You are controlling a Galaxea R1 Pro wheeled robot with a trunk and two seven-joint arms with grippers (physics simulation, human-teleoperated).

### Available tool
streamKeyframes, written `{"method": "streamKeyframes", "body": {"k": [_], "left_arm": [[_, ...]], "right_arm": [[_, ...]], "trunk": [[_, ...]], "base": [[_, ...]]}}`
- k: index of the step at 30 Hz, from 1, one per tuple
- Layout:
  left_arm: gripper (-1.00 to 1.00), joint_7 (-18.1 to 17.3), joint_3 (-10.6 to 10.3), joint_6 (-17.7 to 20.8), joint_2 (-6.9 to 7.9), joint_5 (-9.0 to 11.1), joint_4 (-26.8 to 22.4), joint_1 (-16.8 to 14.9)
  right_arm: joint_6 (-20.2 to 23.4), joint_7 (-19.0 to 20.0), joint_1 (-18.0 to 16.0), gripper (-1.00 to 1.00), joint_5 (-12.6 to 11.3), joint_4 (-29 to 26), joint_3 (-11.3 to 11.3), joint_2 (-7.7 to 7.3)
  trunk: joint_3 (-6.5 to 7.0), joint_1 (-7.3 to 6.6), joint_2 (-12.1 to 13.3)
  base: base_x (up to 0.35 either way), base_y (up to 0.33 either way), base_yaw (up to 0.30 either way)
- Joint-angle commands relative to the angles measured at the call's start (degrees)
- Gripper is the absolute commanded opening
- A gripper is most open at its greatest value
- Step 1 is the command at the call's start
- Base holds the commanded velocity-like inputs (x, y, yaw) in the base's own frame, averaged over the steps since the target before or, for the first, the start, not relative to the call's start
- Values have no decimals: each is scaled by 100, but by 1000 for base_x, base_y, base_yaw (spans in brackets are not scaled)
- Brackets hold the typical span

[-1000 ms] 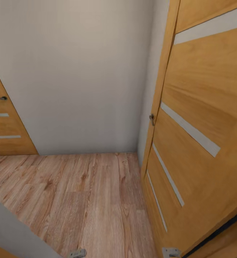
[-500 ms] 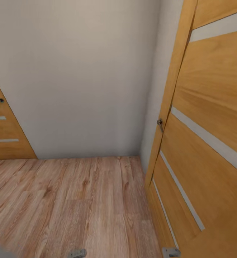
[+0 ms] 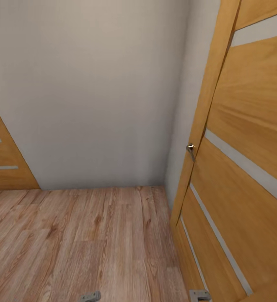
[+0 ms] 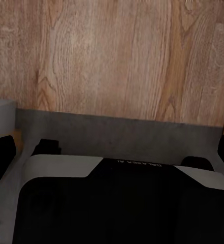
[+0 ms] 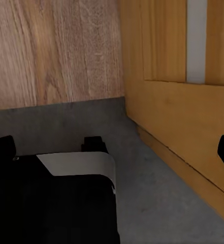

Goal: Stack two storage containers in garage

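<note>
Two wooden doors (image 3: 247,159) flank pale wall (image 3: 92,92) ahead; wrist views add robot base (image 4: 117,203); finger state unclear.

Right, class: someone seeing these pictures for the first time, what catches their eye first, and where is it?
The big orange wooden door with pale stripes along the head view's right, open at an angle, its small metal handle at its edge. Next, the plain pale wall straight ahead, meeting the light wood-plank floor below. A second matching door peeks in at the far left.
</note>
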Motion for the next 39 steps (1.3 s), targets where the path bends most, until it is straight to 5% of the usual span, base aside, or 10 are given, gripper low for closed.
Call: {"method": "streamKeyframes", "body": {"k": [1, 39], "left_arm": [[100, -34, 44, 42, -5, -1, -13, -4], [100, -29, 44, 42, -8, -1, -13, 2]], "right_arm": [[39, -32, -2, 100, -40, -13, 48, 0], [39, -30, -2, 100, -40, -13, 47, -7]], "trunk": [[-10, 5, -8], [-10, 5, -8]], "base": [[235, 0, 0], [298, 0, 0]]}}
